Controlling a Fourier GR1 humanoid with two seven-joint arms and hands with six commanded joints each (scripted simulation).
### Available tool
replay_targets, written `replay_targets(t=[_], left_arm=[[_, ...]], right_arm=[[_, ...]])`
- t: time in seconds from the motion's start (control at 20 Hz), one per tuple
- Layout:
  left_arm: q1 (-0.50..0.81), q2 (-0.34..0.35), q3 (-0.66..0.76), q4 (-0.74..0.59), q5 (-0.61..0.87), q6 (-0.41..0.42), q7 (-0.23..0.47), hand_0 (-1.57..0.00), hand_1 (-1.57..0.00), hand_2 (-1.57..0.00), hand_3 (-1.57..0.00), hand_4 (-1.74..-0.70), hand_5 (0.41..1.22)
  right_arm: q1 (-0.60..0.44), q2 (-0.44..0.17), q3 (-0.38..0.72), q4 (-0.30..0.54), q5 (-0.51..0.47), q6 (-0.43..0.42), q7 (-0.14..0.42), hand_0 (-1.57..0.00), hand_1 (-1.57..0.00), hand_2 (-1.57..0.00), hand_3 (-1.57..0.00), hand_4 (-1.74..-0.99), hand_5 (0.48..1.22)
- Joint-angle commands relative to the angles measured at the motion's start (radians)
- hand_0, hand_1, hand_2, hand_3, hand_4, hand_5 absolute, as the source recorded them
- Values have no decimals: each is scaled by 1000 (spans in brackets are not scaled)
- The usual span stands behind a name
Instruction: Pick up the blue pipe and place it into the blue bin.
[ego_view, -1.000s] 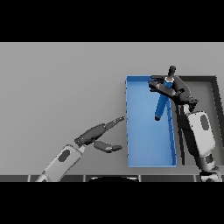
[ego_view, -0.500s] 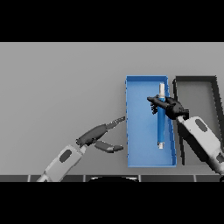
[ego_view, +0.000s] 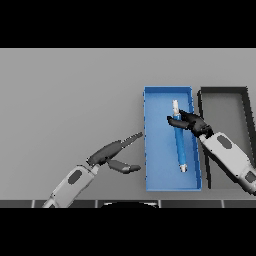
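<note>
Blue pipe (ego_view: 179, 142) lies lengthwise on floor of blue bin (ego_view: 155, 150), right of centre, white tips at both ends. My right hand (ego_view: 191, 121) hovers over pipe's upper part, fingers spread loose, gripping nothing. My left hand (ego_view: 112, 152) rests over table (ego_view: 70, 100) just left of bin, fingers straight, thumb apart. Dark bin (ego_view: 223, 92) beside blue bin, right side.

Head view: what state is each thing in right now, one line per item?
Blue pipe: lying lengthwise inside the blue bin.
Blue bin: on the table, holds the pipe.
Dark bin: beside the blue bin, nothing seen in its visible part.
Right hand: over the pipe's upper end, fingers relaxed.
Left hand: open, left of the blue bin.
</note>
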Motion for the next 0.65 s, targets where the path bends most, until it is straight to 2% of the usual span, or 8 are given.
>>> replay_targets(t=[0.0, 0.1, 0.15, 0.25, 0.3, 0.6], left_arm=[[3, -7, -4, 1, -2, 2, -5, 1, 1, 1, 1, -909, 457], [25, -10, -17, -9, -9, 7, -23, 1, 1, 1, 1, -914, 459], [12, -6, -5, -11, -4, 10, -5, 1, 1, 1, 1, -914, 460], [0, -6, -2, 3, -3, 3, -14, 1, 1, 1, 1, -916, 464], [6, -7, -3, -2, 6, -2, -9, 1, 1, 1, 1, -920, 465], [-10, -13, 9, 34, 12, -9, -26, 1, 1, 1, 1, -920, 468]], right_arm=[[-5, 7, 3, 4, 6, -8, 0, -56, -50, -48, -39, -1124, 738], [-6, 2, 10, 5, 22, -19, 6, -36, -32, -30, -24, -1122, 705], [1, 1, -1, 10, 9, -4, -17, -28, -25, -24, -19, -1120, 702], [-2, 1, -4, 3, 7, -13, -20, -18, -16, -15, -12, -1123, 689], [2, -5, -1, -7, 5, -15, -3, -14, -12, -12, -9, -1127, 680], [4, 5, -2, 5, 2, 10, -32, -9, -8, -7, -6, -1129, 677]])
